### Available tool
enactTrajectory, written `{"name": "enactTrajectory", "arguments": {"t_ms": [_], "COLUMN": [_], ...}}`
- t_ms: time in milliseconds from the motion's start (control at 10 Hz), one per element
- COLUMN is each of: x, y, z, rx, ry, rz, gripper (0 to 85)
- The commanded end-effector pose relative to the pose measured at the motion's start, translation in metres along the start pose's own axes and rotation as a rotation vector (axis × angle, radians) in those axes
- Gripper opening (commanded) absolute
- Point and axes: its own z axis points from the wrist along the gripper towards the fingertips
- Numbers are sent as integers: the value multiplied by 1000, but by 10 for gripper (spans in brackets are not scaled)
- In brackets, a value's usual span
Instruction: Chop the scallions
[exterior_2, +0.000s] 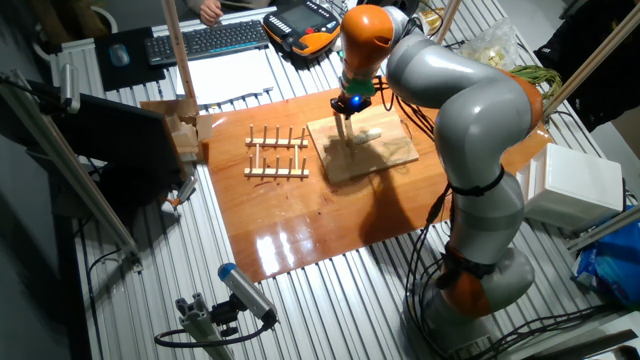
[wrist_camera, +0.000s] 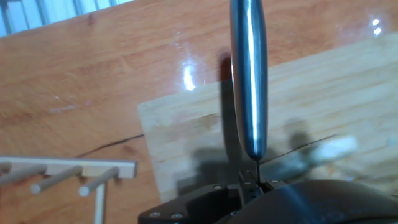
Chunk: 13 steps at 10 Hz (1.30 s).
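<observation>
At the bottom of the hand view the dark gripper (wrist_camera: 252, 186) body fills the frame edge, its fingers clamped together on a knife (wrist_camera: 249, 81) whose steel handle points away over the cutting board (wrist_camera: 186, 137). Just right of the handle's lower end, the scallions (wrist_camera: 333, 147) lie as a pale blurred piece on the board. Left of the board stands a wooden dowel rack (exterior_2: 277, 152) on the brown tabletop (exterior_2: 290, 230). Beyond, in the fixed view, a keyboard (exterior_2: 208, 40) sits at the far edge.
</observation>
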Motion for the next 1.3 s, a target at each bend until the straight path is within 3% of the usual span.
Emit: {"name": "enactTrajectory", "arguments": {"t_ms": [0, 100, 300, 1200], "x": [0, 0, 0, 1], "y": [-4, -8, -19, -32], "z": [1, 3, 11, 35], "rx": [-3, 3, -12, -38], "ry": [-9, -18, -34, -46], "rz": [-16, -41, -96, -150], "gripper": [0, 0, 0, 0]}}
